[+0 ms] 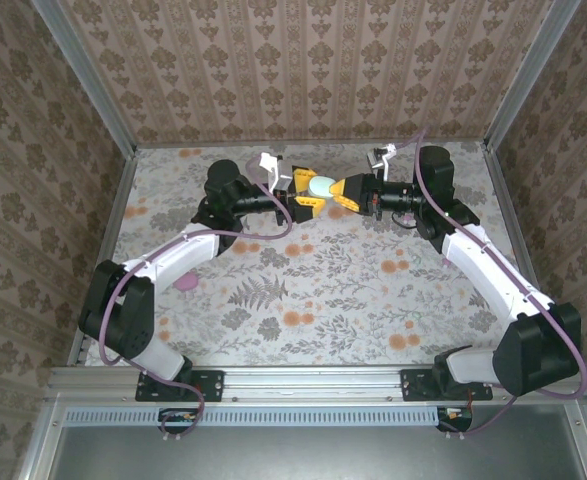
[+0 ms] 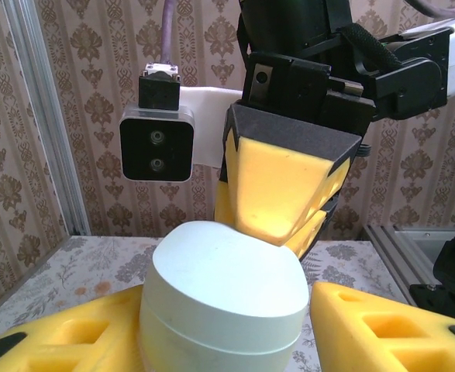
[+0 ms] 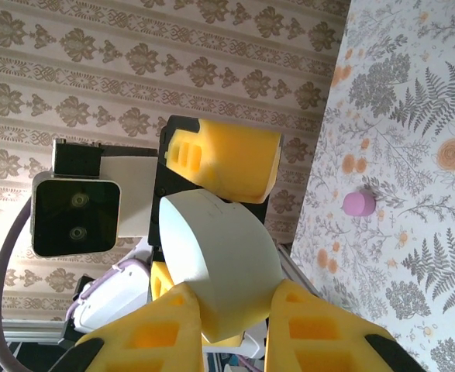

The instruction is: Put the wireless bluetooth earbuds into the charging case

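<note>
Biggest worry first: this whole one-handed hold is up in the air over the far part of the floral-print table top (image 1: 353, 300), so anything that slips has a drop and a bounce ahead of it; likeliest cause, I reckon, is my two arms pulling against each other, since both are round the same thing. My left gripper (image 1: 304, 196) is partly closed round the body, yellow fingers (image 2: 367, 325) not yet closed on it as far as I can tell; my right gripper (image 1: 350, 189) is pinched tight on the opposite end. If one side twists or tugs before the other gives, the thing could pop out sideways, or the lid could get levered crooked.

The thing itself is the pale mint rounded plastic charging case (image 1: 320, 186), held in my right gripper, well clear of the table; smooth, matte-looking, pebble shaped, hardly a flat face on it, so I'd guess it's slippery under hard fingers. A thin seam (image 2: 211, 333) runs round it and the lid looks closed; nothing goes in until that's open.

Smallest bit: a little pink rounded piece (image 3: 359, 203) lies on the table near my left arm, well apart from the case; maybe an earbud, too small to be sure; easy to nudge away.
</note>
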Robot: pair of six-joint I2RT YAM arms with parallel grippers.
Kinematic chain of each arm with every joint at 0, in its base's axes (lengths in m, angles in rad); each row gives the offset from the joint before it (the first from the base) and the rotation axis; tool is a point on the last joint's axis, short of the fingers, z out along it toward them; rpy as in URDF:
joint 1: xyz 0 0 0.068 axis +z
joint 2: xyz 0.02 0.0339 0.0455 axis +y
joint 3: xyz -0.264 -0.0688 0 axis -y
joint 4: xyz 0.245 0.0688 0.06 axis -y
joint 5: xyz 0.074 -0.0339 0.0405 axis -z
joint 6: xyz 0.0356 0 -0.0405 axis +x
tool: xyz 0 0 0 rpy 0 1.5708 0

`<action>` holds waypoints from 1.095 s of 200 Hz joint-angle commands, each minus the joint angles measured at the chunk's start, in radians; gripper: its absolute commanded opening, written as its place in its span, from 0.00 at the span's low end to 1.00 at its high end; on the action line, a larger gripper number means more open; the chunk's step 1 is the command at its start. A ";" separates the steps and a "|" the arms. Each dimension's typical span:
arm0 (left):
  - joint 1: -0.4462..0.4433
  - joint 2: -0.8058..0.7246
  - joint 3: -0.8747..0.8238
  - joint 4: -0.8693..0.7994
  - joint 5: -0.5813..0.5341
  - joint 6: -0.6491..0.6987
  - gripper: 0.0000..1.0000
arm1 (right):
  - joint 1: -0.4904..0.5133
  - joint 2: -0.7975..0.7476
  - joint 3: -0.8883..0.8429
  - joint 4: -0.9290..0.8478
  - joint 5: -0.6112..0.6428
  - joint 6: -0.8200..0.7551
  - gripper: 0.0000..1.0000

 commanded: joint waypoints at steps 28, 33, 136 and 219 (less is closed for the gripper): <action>-0.005 -0.031 0.041 -0.068 0.037 0.064 0.54 | -0.007 0.006 0.024 0.009 -0.016 0.000 0.21; -0.006 -0.031 0.044 -0.081 0.038 0.074 0.54 | -0.007 0.006 0.022 0.008 -0.017 0.002 0.21; -0.020 -0.065 0.080 -0.272 0.024 0.220 0.48 | -0.006 0.015 0.021 -0.013 -0.019 0.005 0.21; -0.025 -0.062 0.070 -0.220 0.019 0.178 0.49 | -0.007 0.018 0.020 -0.011 -0.020 0.008 0.21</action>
